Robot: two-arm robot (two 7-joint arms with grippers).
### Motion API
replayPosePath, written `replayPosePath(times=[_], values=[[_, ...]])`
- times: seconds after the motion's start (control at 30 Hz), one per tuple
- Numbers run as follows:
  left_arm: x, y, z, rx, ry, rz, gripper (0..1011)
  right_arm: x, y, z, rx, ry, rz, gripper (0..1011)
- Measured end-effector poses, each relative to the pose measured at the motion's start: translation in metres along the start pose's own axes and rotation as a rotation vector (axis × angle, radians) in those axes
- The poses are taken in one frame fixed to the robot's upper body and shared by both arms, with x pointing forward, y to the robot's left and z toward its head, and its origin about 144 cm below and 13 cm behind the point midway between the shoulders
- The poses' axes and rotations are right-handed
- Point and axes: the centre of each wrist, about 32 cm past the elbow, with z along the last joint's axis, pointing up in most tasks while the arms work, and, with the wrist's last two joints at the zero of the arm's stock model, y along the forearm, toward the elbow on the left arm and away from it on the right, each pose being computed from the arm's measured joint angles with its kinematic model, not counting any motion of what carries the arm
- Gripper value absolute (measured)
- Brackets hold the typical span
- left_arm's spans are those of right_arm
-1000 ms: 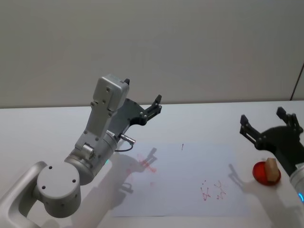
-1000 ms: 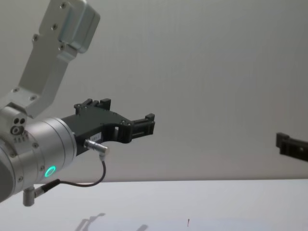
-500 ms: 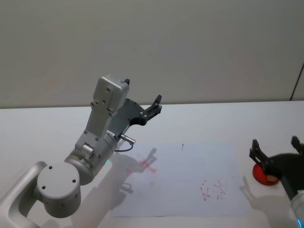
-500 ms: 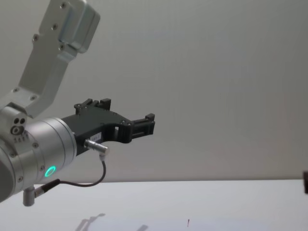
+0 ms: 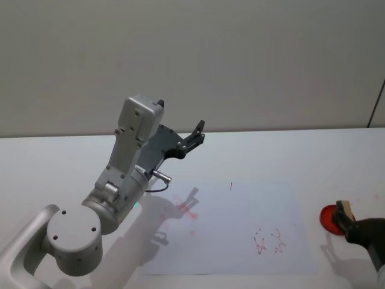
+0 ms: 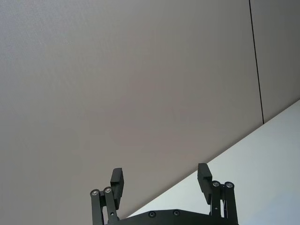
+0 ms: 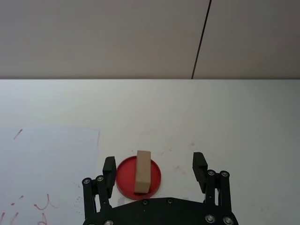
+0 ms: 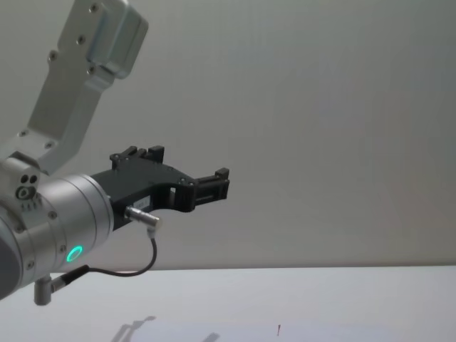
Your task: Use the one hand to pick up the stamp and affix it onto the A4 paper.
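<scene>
So the right gripper (image 5: 361, 230) is down low at the near right corner of the white table (image 5: 60, 162), right over the stamp (image 5: 344, 210). From its wrist cam you can see that gripper (image 7: 154, 160) has its fingers (image 7: 109, 169) spread wide, one on each side of the stamp (image 7: 143, 171). There's clear daylight on both sides, so nothing's being squeezed, and the block sits closer to one finger than the other.

The stamp is a little light-brown wooden block standing on a red round pad (image 7: 124, 182). The pad (image 5: 328, 218) sits just off the right edge of the A4 paper (image 5: 240, 211), near it but not touching.

The paper (image 7: 47, 159) lies flat in the middle of the table and has red scribbles (image 5: 267, 241) near its front right, plus some more red marks (image 5: 186, 208) toward the left side.

The left gripper (image 5: 191, 137) is well away from all this. It's raised in the air over the left half of the table and pointing off toward the wall (image 8: 320, 107). Its wrist view shows the left gripper (image 6: 160, 171) with fingers apart and nothing between them.
</scene>
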Motion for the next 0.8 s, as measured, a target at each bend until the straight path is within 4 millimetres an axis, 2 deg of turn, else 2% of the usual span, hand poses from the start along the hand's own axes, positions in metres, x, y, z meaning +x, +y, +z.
replayPosePath(times=[0.37, 0.8], values=[[0.000, 0.000, 0.000, 0.000, 0.000, 0.000, 1001, 0.006, 0.006, -0.001, -0.058, -0.015, -0.008, 1001], [0.000, 0.000, 0.000, 0.000, 0.000, 0.000, 1001, 0.009, 0.024, 0.000, -0.120, -0.034, 0.036, 1001]])
